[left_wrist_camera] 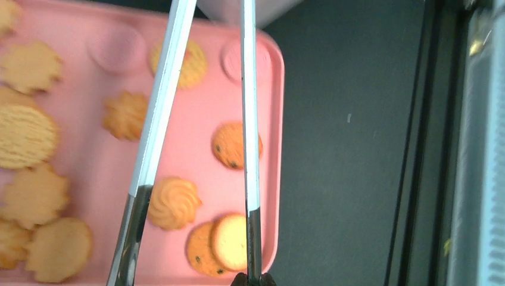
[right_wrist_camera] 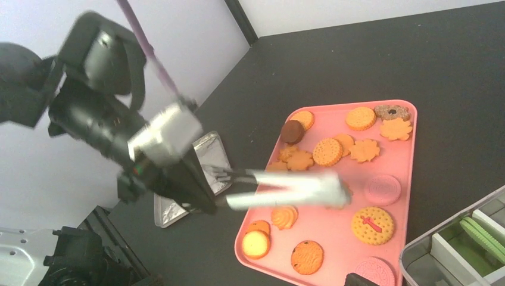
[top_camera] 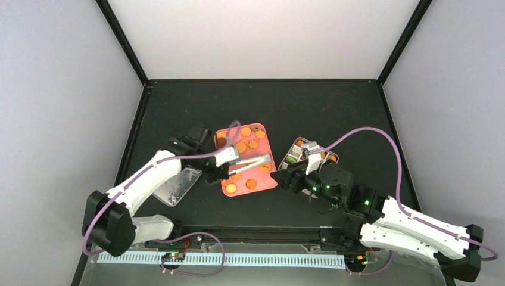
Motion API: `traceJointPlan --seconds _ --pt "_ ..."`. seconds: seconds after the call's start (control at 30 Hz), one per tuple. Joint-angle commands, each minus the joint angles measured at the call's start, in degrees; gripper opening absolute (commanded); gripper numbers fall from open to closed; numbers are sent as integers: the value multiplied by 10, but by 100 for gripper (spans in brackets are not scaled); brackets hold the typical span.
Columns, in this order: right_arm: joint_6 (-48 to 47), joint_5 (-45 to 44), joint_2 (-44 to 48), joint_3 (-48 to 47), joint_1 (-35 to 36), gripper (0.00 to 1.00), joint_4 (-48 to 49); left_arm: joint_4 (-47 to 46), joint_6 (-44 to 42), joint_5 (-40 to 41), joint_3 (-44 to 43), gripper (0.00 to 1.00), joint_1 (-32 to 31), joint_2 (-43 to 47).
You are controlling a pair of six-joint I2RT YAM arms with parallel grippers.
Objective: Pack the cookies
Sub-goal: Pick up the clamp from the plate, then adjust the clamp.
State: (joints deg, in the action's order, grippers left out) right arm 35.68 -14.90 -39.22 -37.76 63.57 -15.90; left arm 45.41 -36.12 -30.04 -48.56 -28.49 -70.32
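While the right gripper (top_camera: 281,177) hangs just off the pink tray's (top_camera: 266,182) near right corner, its jaws are open. Left of tray at the near end, a foil pan (top_camera: 177,186). Next, left gripper (top_camera: 233,159) pinching the tongs (top_camera: 253,161), which reach rightward above the tray, arms converging toward the far, joined end. Mostly orange cookies (top_camera: 246,145) lie scattered over the tray, near edge to far. Beyond the right gripper, a compartment box (top_camera: 301,152), just right of tray.

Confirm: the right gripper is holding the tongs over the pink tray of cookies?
No. The left gripper holds the tongs over the pink tray of cookies, not the right. The top external view shows it.
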Motion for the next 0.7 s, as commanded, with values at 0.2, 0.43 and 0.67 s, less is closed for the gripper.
traceJointPlan --seconds 0.2,0.43,0.67 --pt "-33 -7 -7 -3 -2 80 67 46 133 -436 -167 2 107 -11" --pt "-92 3 -89 -55 -1 79 155 -230 439 -575 -103 2 106 26" --pt "-118 4 -156 -79 -2 76 241 -363 566 -592 -60 2 93 67"
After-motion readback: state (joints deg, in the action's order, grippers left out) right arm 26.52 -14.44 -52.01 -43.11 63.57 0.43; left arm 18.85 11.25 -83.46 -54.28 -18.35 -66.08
